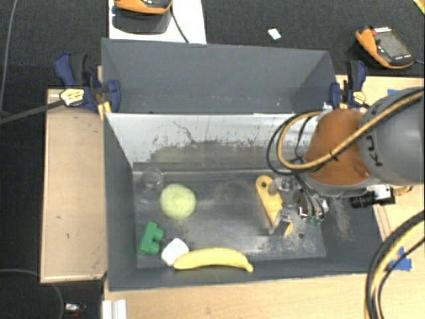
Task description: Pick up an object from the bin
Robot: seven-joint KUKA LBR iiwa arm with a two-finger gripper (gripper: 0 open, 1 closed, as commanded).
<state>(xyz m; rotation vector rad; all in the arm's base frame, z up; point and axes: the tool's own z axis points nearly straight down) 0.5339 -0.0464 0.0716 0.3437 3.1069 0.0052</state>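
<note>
I see my gripper (287, 223) low at the right of the bin (199, 138), just beside a flat yellow piece (267, 197); left lies a pale green ball (178, 201); nearer, a banana (212, 260), a white lump (174, 250), a green block (151, 238).

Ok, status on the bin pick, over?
Gripper down at right end of grey metal bin, beside flat yellow plastic piece; hold unconfirmed. Pale green ball, green block, white lump, yellow banana lie view's left, clear of it.

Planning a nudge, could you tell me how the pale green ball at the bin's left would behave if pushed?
The pale green ball looks round, so it would probably roll. It lies apart from the green block and banana, so little would likely stop it.
</note>
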